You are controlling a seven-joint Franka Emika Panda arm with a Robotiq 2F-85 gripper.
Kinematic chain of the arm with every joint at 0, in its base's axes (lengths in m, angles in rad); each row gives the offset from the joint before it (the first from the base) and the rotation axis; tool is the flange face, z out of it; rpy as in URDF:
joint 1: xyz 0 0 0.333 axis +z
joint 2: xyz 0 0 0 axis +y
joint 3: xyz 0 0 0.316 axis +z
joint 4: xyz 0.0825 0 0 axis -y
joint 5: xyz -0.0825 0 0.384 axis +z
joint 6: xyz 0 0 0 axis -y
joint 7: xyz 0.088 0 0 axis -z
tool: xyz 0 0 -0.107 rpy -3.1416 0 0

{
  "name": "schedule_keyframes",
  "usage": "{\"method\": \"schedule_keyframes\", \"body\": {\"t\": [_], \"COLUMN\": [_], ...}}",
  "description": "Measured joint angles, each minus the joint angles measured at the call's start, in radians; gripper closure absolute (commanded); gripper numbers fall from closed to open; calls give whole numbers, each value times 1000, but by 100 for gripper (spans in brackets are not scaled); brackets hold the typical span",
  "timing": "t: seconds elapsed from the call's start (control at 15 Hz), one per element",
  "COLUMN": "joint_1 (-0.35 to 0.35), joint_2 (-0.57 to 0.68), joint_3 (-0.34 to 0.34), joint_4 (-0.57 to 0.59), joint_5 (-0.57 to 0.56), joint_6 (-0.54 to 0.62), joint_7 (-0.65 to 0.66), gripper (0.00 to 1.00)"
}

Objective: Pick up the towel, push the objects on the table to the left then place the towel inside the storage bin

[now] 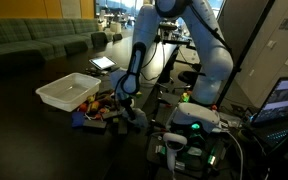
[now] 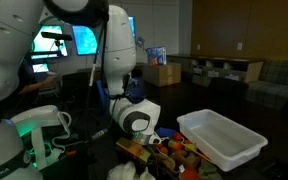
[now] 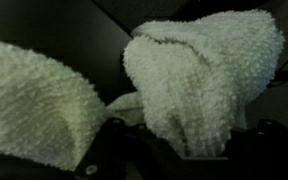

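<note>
Towel (image 3: 204, 80) fills the wrist view in white bunched folds, right up against the camera and blurred. In an exterior view the gripper (image 1: 126, 103) is low over the dark table (image 1: 24, 115), beside the small objects (image 1: 99, 106) and near the white bin (image 1: 69, 93). The fingertips pinch the cloth. In both exterior views the towel itself shows as a pale bunch at the gripper.

White terry-cloth towel (image 3: 199, 80), rough looped pile, smooth translucent white plastic bin (image 1: 54, 99), glossy white shell on arm (image 1: 212, 55), dark matt table (image 1: 14, 130), brown cardboard box (image 2: 164, 74)
</note>
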State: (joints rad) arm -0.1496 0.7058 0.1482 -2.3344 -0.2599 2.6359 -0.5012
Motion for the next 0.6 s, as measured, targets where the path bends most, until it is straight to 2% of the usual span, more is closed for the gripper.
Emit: {"method": "schedule_keyframes", "body": {"t": [0.27,0.6], "joint_1": [67,189], "joint_2": [13,39], "joint_3": [38,64], "joint_4": [19,70], "joint_5": [22,65], "joint_6": [4,4], "joint_7": [76,212], "gripper": [90,90]}}
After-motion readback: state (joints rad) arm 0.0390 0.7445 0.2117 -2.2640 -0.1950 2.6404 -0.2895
